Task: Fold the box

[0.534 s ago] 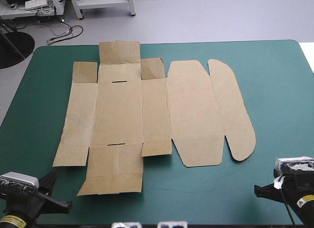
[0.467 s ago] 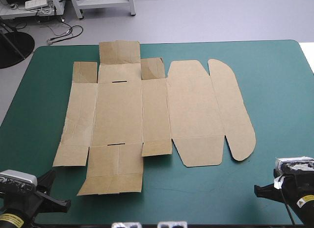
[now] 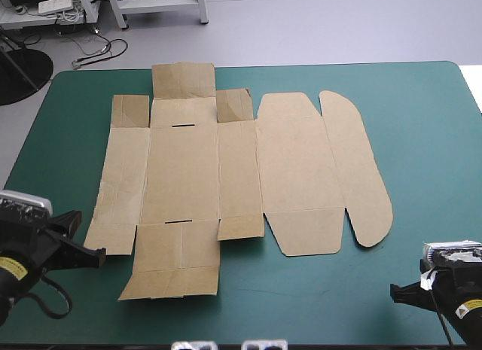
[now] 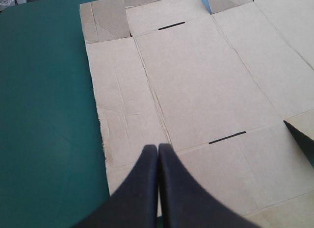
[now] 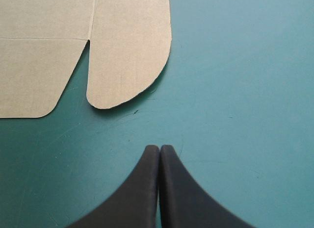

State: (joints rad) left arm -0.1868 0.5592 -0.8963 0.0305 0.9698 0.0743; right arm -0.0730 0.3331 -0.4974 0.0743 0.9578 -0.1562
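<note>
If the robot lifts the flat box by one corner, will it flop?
Probably it bends: the box is one thin cut sheet with many fold lines. It looks light, so a push would likely slide it over the teal-green cover.

Lower left of the high view, the left gripper [image 3: 98, 257]: matte black fins, broad and curved, tapering to a point, with a yellow sticker [image 3: 9, 266] behind. Lower right, the right gripper [image 3: 395, 291]: same black, and a second yellow sticker [image 3: 471, 308].

- Bright, even light falls from overhead on the cover [image 3: 425, 132].
- A thin, soft shadow lines the box's [image 3: 184, 169] near edges.
- The cover shows a faint sheen near the right arm.
</note>
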